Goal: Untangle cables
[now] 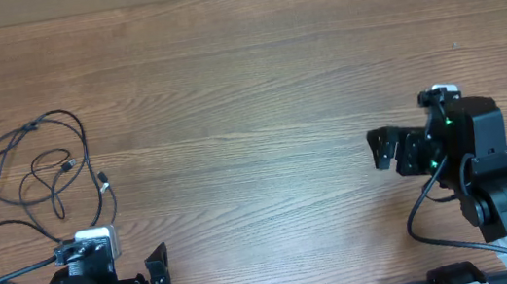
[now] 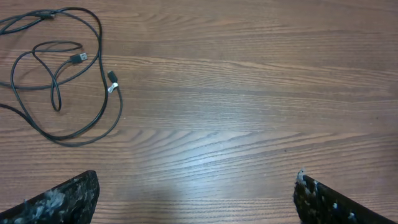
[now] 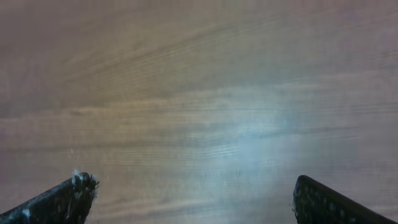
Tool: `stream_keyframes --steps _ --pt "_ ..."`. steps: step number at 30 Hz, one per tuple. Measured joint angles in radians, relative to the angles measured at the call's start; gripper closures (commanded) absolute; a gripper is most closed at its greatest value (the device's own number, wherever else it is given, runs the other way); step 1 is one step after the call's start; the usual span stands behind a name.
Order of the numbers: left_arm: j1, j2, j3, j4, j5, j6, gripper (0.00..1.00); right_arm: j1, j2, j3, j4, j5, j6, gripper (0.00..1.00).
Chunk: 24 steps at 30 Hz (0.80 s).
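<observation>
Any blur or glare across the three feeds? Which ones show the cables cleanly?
Overhead: sharp, evenly lit, cables crisp at left. Left wrist: sharp, faint sheen on the table, cables clear at top left. Right wrist: soft focus, grain smeared, pale glare patch right of centre, no cables.

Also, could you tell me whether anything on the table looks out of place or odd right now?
Only the cables: thin black cords in overlapping loops on the table's left side. Nothing looks spilled or damaged.

Table (image 1: 256, 83): brown wood-grain surface, grain running left to right. Soft glare (image 3: 249, 149) on the surface in the right wrist view. Lighting even.
</observation>
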Motion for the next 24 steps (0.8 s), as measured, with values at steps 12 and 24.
stream_keyframes --steps 12,24 --pt "0.000 0.000 0.000 0.000 0.000 0.000 0.00 0.001 0.000 0.000 0.154 0.008 0.000 0.00" --pt "0.000 0.000 0.000 0.000 0.000 0.000 0.00 0.001 -0.121 0.000 0.206 0.113 0.000 0.00"
